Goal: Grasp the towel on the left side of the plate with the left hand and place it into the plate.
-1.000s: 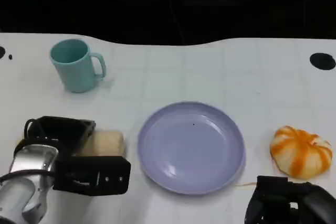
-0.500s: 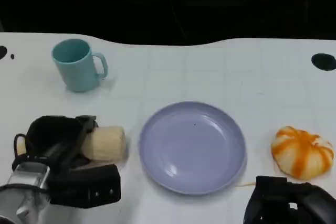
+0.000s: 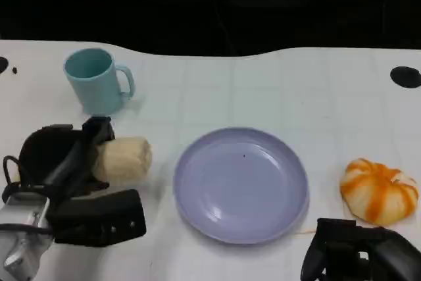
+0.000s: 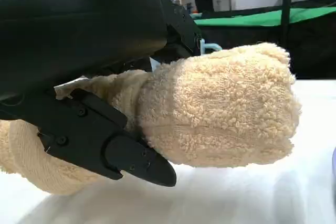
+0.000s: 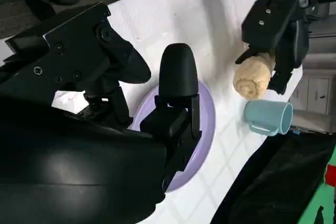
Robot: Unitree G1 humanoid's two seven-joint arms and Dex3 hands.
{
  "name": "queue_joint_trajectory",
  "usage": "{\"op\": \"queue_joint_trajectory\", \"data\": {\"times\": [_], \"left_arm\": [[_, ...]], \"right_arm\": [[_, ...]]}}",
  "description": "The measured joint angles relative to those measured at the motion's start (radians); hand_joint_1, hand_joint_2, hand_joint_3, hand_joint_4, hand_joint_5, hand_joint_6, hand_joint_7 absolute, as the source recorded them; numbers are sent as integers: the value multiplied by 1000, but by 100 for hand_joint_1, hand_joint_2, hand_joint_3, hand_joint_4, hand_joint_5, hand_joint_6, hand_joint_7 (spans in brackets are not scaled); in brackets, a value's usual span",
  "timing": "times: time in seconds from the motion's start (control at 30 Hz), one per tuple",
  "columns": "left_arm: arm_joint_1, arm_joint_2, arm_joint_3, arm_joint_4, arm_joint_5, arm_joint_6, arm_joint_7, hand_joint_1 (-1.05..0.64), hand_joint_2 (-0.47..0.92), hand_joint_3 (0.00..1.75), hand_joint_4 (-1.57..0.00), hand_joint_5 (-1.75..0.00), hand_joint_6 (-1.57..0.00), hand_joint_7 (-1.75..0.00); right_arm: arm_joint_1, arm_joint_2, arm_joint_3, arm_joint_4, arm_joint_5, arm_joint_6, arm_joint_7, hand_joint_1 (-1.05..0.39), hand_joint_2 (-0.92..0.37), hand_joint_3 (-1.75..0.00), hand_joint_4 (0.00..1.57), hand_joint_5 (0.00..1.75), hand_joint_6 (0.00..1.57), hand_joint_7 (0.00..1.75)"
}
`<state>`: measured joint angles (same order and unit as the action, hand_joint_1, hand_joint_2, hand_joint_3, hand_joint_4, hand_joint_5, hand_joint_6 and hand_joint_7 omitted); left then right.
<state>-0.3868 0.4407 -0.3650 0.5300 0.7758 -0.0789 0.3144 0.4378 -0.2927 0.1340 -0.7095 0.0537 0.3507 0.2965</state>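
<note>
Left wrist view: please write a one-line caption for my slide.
The left hand grips a rolled beige towel, lifted just above the white table.

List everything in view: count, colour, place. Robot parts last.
towel: 1, cream, rolled, left of the plate, held by the left hand
plate: 1, lavender, table centre, nothing in it
mug: 1, light blue, far left of the table, upright
bun-shaped object: 1, orange and white, right of the plate
table: 1, white, under everything
left hand: 1, black, grips the towel around its middle
right hand: 1, black, near edge right of the plate, holds nothing
</note>
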Motion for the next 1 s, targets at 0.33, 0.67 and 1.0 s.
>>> {"op": "queue_joint_trajectory", "data": {"times": [0.33,0.67,1.0], "left_arm": [[-45,-65,10,-201,-8,17,-106,-21,50,103,-90,-175,-63,-175],[-109,-193,-44,-250,2,73,-187,-21,44,103,-92,-175,-67,-175],[-126,-304,-142,-202,17,98,-220,-23,60,74,-90,-175,-65,-171]], "right_arm": [[1,-4,-5,1,0,-1,7,0,-61,-111,74,175,62,148],[7,-10,-22,1,3,2,11,-2,-64,-106,72,175,62,147],[19,-12,-25,0,10,4,24,-2,-66,-104,70,175,62,147]]}}
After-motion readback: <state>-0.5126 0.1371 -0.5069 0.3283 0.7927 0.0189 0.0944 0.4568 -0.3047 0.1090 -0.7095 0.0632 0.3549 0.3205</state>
